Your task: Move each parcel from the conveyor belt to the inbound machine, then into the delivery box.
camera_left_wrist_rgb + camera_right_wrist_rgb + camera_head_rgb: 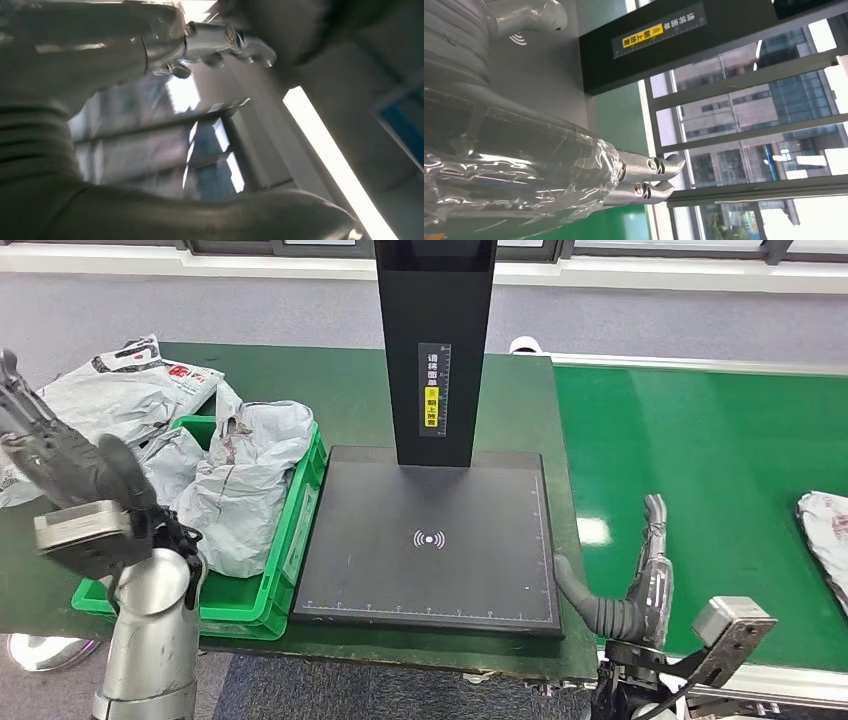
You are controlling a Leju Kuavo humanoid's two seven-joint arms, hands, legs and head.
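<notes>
At the far left of the head view the left hand [45,455] is raised above the table's [350,390] left edge, wrist turned up, holding nothing; its dark fingers [20,405] reach up and to the left, slightly apart. In the left wrist view the fingers [220,47] stretch out against a ceiling with a strip light, nothing between them.

Just right of that hand sits the green box [290,540] on the table. Grey parcels [245,480] fill it, crumpled plastic bags heaped above its rim. More bags [110,385] lie on the table behind and left of the box, one with a printed label.

Right of the box, touching or nearly touching its side, lies the inbound machine's black plate [430,540], with a white wireless mark at its middle and ruler ticks along its edges. Nothing rests on the plate. A black post [435,340] rises from the plate's far edge and carries a vertical label with a yellow patch.

Right of the plate, the right hand [645,570] hangs over the near left part of the green belt [700,440]. Its fingers [655,510] point away from the robot, straight and close together, and its thumb juts toward the plate's near right corner. It holds nothing. In the right wrist view the fingers [659,175] lie side by side, wrapped partly in clear film.

At the far right edge one parcel [825,540] lies on the belt, well apart from the right hand, partly cut off by the frame.
</notes>
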